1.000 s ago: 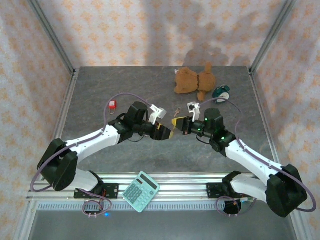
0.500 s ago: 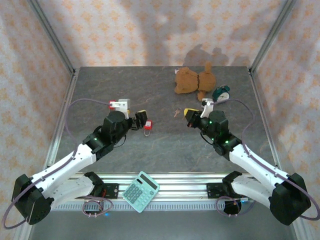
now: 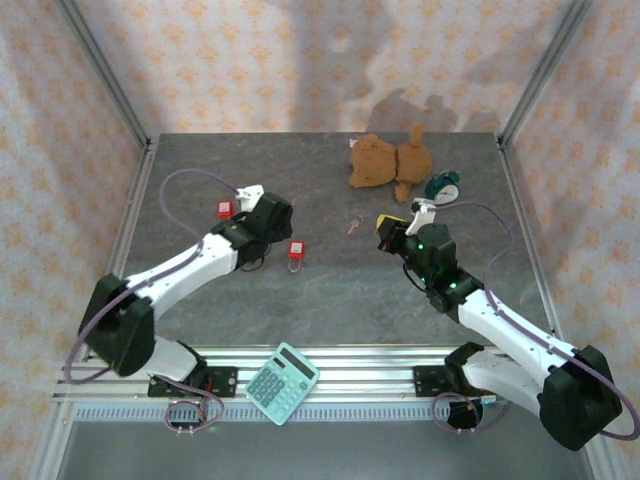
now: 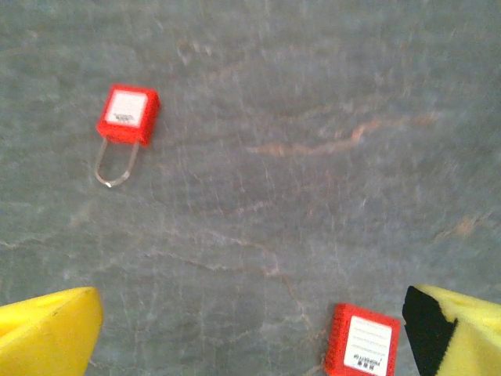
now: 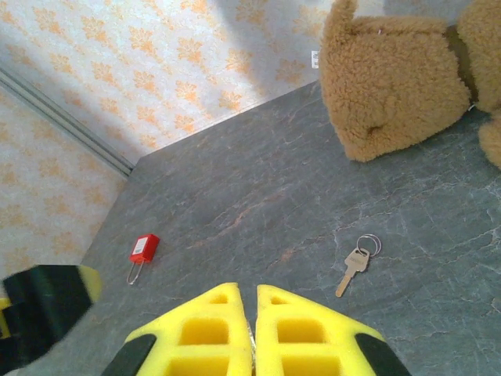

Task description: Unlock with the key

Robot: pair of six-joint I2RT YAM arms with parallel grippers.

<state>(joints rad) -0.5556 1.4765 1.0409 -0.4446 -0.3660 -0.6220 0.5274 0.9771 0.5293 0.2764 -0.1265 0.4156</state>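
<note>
Two red padlocks lie on the grey table: one (image 3: 297, 250) (image 4: 362, 341) beside my left gripper's right finger, the other (image 3: 225, 209) (image 4: 127, 116) (image 5: 143, 248) farther left, its wire shackle out flat. A brass key (image 3: 353, 225) (image 5: 354, 268) on a ring lies loose near the bear. My left gripper (image 3: 272, 228) (image 4: 250, 345) hovers open over bare table, holding nothing. My right gripper (image 3: 388, 228) (image 5: 254, 333) is shut, with a thin metal sliver, apparently a key, showing in the slit between its yellow fingers.
A brown teddy bear (image 3: 390, 160) (image 5: 399, 78) lies at the back right, with a teal alarm clock (image 3: 443, 187) beside it. A green calculator (image 3: 283, 383) rests on the front rail. Patterned walls enclose the table on three sides.
The grippers met at mid-table a second ago and have drawn apart. The left gripper moved leftward and opened. The right gripper pulled back to the right.
</note>
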